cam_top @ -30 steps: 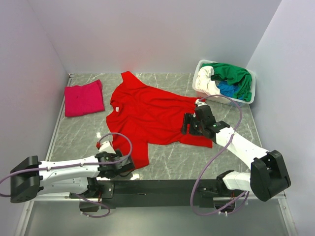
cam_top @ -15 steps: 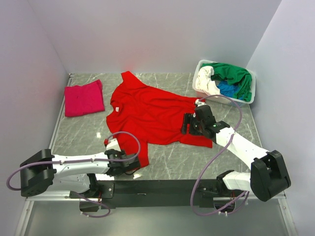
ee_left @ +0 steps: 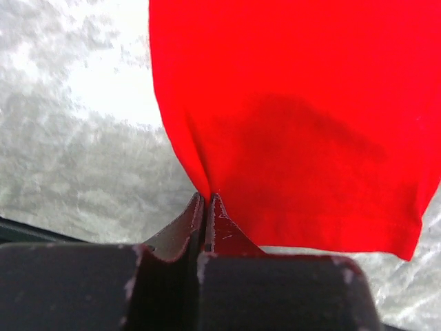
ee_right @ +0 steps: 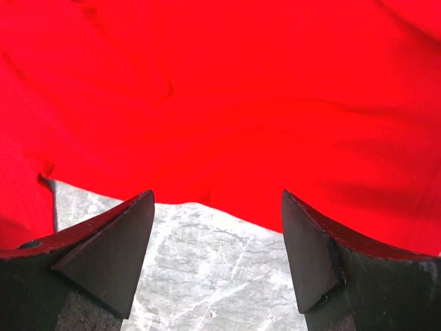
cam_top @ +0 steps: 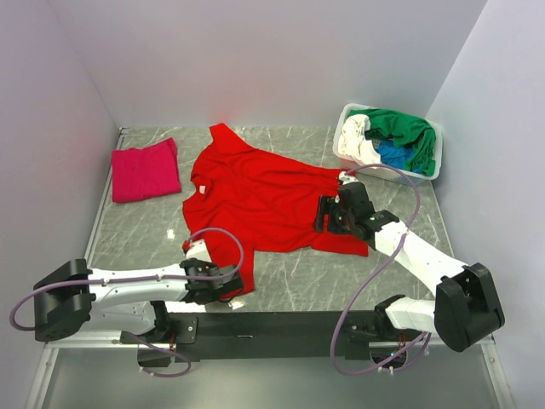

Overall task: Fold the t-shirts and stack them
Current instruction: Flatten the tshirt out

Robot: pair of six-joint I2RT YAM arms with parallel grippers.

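Red t-shirt [cam_top: 264, 200] lies spread flat in the middle of the table [cam_top: 136, 230], collar toward the left and hem toward the right. It is not yet folded.

Change over the last second: the left gripper [ee_left: 207, 207] has slid rightward along the near edge of the table and closed. Its jaws, well apart a second ago, now meet on a pinch of red cloth at the near corner of the garment, apparently a sleeve. The left wrist view shows the fabric puckering into the closed tips.

The right gripper [ee_right: 217, 200] has not moved. It sits at the hem side with its jaws spread wide and holds nothing; the cloth edge lies just ahead of its fingertips, with bare table below.

Consequence for the task: one grasp point is secured and the other is not. In my judgement the right jaws must close on the hem before any fold is lifted — pulling with one corner alone would drag the shirt askew.

Magenta t-shirt [cam_top: 145, 170] rests folded at the far left. The green t-shirt [cam_top: 400, 128], white t-shirt [cam_top: 358, 145] and blue t-shirt [cam_top: 393, 155] are heaped in the basket [cam_top: 407, 173] — not yet handled.
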